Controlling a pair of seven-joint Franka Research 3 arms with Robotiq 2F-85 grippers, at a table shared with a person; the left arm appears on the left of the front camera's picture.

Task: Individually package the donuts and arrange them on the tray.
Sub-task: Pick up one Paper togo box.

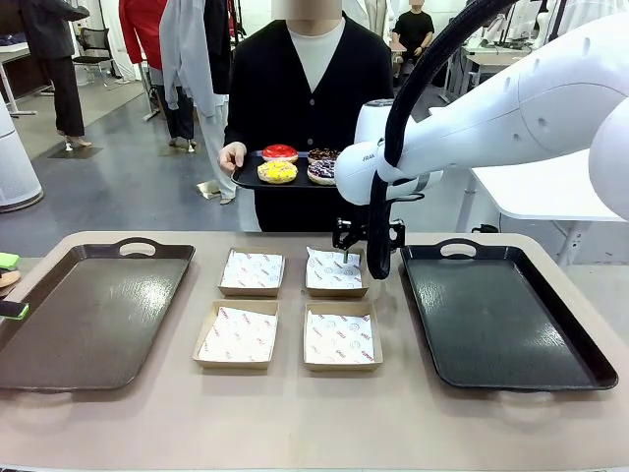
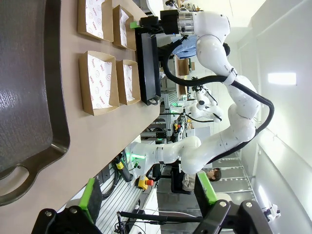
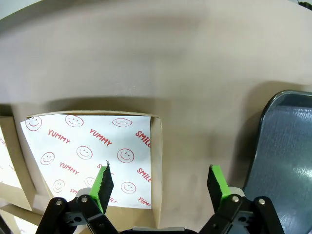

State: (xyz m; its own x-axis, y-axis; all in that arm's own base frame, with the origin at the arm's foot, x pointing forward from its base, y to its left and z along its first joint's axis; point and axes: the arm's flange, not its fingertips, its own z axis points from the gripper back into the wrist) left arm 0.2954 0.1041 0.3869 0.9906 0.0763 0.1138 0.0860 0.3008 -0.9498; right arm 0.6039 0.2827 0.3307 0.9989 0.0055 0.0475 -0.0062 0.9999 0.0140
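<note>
Over the far-right box (image 3: 156,146) rim, right pincer (image 3: 160,169) gapes empty; left pincer (image 2: 146,187) (likewise wide) holds nothing.

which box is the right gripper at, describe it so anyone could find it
On the table, four paper-lined boxes sit in a square between the left tray and right tray. Take the far row, then the box nearest the right tray. It alone has the right gripper open over its rim.
</note>
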